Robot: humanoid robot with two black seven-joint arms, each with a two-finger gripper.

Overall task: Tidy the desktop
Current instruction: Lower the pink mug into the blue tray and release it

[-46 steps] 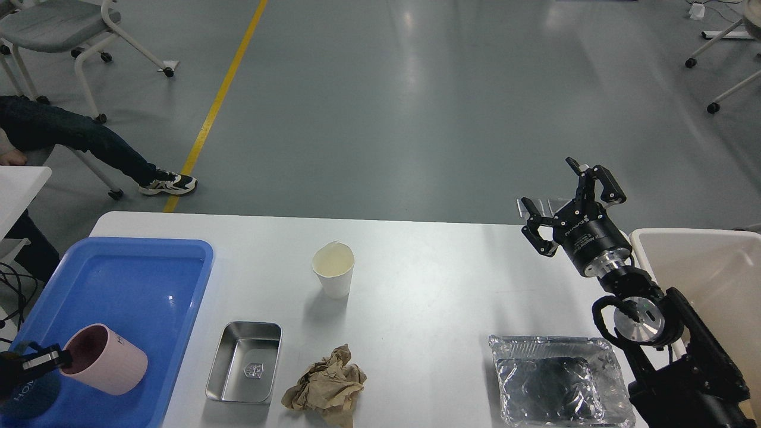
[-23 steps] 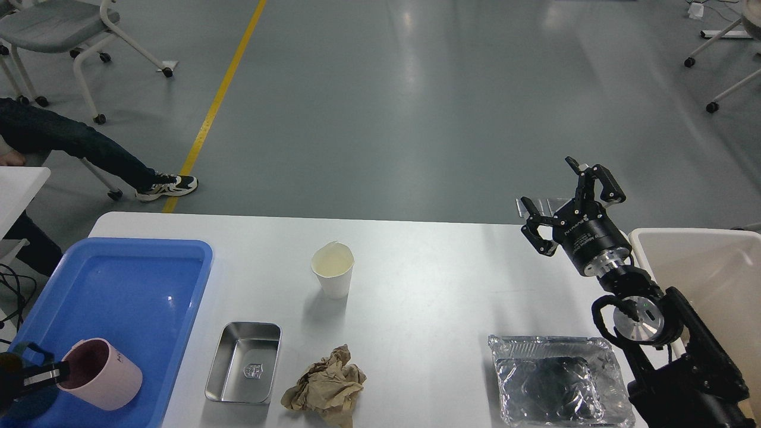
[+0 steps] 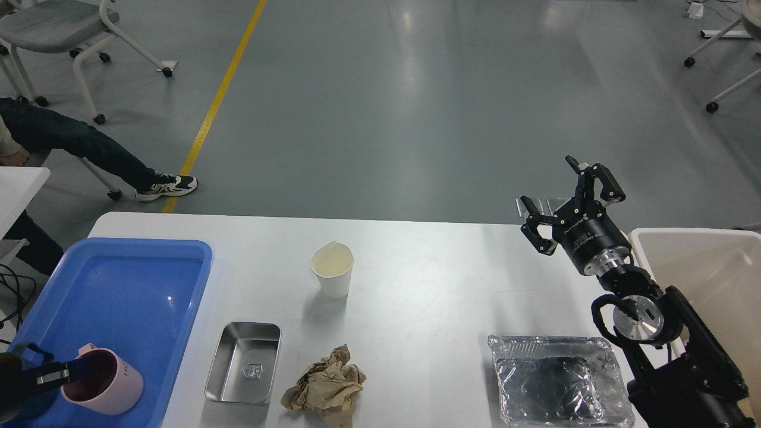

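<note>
Spanning the foreground before grey floor, the wide smooth white desktop carries a blue plastic tray; left gripper pinches a pink mug; right gripper spread, empty.

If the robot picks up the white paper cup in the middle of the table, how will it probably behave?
The paper cup is probably light and soft-walled; its rim already looks slightly bent, so a hard squeeze may crush it. It stands upright, taller than its narrow base, so a sideways push could tip it. Whether it holds liquid is unclear.
</note>
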